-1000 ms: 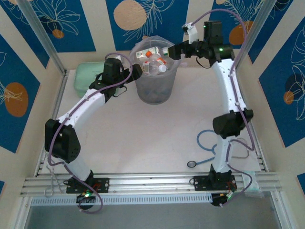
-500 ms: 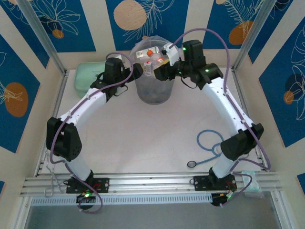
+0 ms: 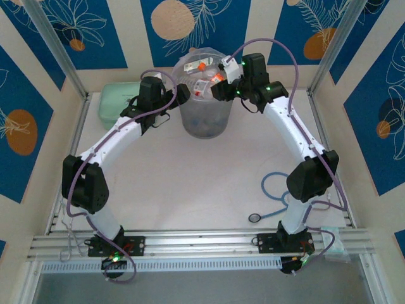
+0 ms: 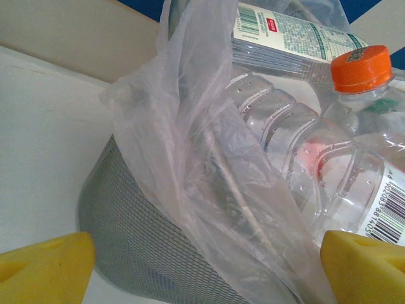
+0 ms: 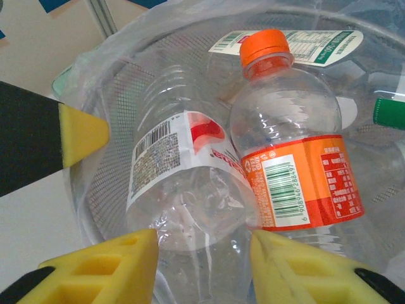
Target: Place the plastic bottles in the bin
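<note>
At the middle of the bench's (image 3: 190, 183) far edge, upright: bin (image 3: 204, 123), lined with a clear bag (image 4: 190, 120) hanging loose over the rim. Heaped inside, up to the rim and above it: bottles (image 3: 202, 79).

Against the bin's left side at rim height: left gripper (image 3: 183, 95), released. Seen from its wrist, yellow pads (image 4: 44, 266) far apart at the lower corners, with the bag and the bin's mesh-textured wall between them and no contact to be made out on either pad. Behind the bag, lying tilted: ribbed bottle (image 4: 304, 158).

Over the bin's right rim, pointing down into it: right gripper (image 3: 217, 92). Seen from its wrist, pads (image 5: 107, 266) drawn partway together with a gap left between. Crinkled clear plastic showing in that gap; cannot tell whether clenched on it or free. Just beyond the pads, lying side by side and touching: orange-capped bottle (image 5: 294, 171) with an orange label, and red-labelled bottle (image 5: 180, 171), clear, with a barcode on white. At the left of that same view, outside the bin wall: one pad of the left gripper.

At the far left corner of the bench, just beside the left arm: mint-green case (image 3: 117, 101). Near the right edge, towards the near side and well apart from the bin: blue stethoscope (image 3: 273, 187), looped.
</note>
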You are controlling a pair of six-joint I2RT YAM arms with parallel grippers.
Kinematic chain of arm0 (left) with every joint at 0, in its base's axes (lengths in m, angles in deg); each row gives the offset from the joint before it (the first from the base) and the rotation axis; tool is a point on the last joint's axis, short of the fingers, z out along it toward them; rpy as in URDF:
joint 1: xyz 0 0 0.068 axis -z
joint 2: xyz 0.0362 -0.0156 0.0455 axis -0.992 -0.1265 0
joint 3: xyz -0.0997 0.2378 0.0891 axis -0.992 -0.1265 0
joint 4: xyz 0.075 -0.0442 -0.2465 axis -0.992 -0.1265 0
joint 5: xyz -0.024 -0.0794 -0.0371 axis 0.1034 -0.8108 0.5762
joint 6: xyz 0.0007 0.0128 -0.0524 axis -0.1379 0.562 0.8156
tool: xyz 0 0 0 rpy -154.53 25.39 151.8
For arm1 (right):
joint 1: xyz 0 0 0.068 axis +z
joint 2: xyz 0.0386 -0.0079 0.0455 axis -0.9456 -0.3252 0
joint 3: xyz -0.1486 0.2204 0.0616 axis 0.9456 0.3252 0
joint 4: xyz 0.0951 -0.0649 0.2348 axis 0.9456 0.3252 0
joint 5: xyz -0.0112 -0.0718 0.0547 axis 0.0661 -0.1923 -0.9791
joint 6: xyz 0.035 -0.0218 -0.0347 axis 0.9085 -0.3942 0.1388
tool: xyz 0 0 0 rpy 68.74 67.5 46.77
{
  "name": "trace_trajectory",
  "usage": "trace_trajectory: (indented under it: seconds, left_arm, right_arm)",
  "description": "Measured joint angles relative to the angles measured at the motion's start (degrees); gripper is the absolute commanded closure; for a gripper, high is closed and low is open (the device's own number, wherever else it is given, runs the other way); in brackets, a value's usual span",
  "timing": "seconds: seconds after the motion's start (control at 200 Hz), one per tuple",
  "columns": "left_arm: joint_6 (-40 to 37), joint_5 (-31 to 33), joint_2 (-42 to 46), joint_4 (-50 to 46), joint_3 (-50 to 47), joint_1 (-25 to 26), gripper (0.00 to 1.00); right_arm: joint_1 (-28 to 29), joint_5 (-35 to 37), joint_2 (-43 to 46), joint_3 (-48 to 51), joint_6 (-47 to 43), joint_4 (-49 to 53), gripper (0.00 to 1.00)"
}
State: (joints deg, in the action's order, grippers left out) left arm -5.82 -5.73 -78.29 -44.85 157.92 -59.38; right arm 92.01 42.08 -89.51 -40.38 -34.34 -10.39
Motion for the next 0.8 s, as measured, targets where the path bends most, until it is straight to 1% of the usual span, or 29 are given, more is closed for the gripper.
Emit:
trace_trajectory:
  seconds: [0.105, 0.15, 0.185, 0.34, 0.42, 0.44, 0.48, 0.545, 0.565, 0.595, 0.615, 0.64, 0.66, 0.685, 0.8]
  left_arm:
    - [-0.35, 0.00, 0.02, -0.04, 0.00, 0.00, 0.05]
    - [-0.94, 0.04, 0.13, -0.24, 0.00, 0.00, 0.02]
    - [-1.62, 0.07, 0.44, -0.57, 0.00, 0.00, 0.01]
    - [-5.33, 1.33, 4.44, -2.95, 0.00, 0.00, 0.01]
    - [-7.87, 2.78, 8.07, -3.89, 0.00, 0.00, 0.01]
    - [-8.74, 3.37, 9.22, -4.17, 0.00, 0.00, 0.01]
    - [-10.16, 4.46, 11.45, -4.68, -0.04, 0.00, 0.01]
    - [-12.83, 6.80, 15.87, -4.63, -1.57, 0.00, 0.01]
    - [-13.79, 7.65, 17.53, -4.50, -2.54, 0.00, 0.00]
    - [-15.19, 9.01, 20.39, -4.46, -4.55, 0.00, 0.01]
    - [-16.04, 9.97, 22.25, -4.52, -6.01, 0.00, 0.01]
    - [-17.33, 11.15, 24.61, -4.20, -8.04, -0.04, 0.01]
    - [-18.21, 12.02, 26.27, -4.20, -9.51, -0.07, 0.01]
    - [-19.50, 13.33, 28.41, -3.93, -11.78, -0.11, 0.01]
    - [-25.70, 19.91, 35.78, -3.69, -21.40, -0.74, 0.01]
  right_arm:
    - [-0.28, -1.29, -0.55, -1.22, 0.35, 0.35, 0.38]
    - [-0.61, -2.19, -0.50, -1.73, 1.09, 0.66, 0.34]
    - [-0.98, -2.97, -0.39, -2.10, 1.51, 0.72, 0.32]
    - [-3.69, -5.44, 2.43, -2.32, 3.74, 1.70, 0.28]
    - [-5.57, -5.66, 5.79, -1.62, 5.25, 1.70, 0.26]
    - [-5.99, -5.66, 6.71, -1.09, 5.51, 1.55, 0.24]
    - [-6.95, -5.64, 9.05, 0.48, 6.14, 1.20, 0.22]
    - [-8.44, -5.40, 13.75, 5.27, 7.23, -0.57, 0.21]
    - [-8.98, -5.14, 15.67, 7.65, 7.91, -1.44, 0.17]
    - [-9.68, -4.79, 18.08, 10.93, 8.74, -2.49, 0.15]
    - [-10.16, -4.50, 19.74, 13.42, 8.85, -3.34, 0.10]
    - [-10.78, -4.02, 21.70, 16.63, 9.64, -4.87, 0.08]
    - [-11.19, -3.50, 23.39, 19.54, 10.60, -6.08, 0.03]
    - [-11.67, -2.69, 25.31, 23.15, 11.10, -7.67, 0.00]
    - [-13.81, 1.99, 32.00, 38.01, 13.75, -13.00, 0.01]
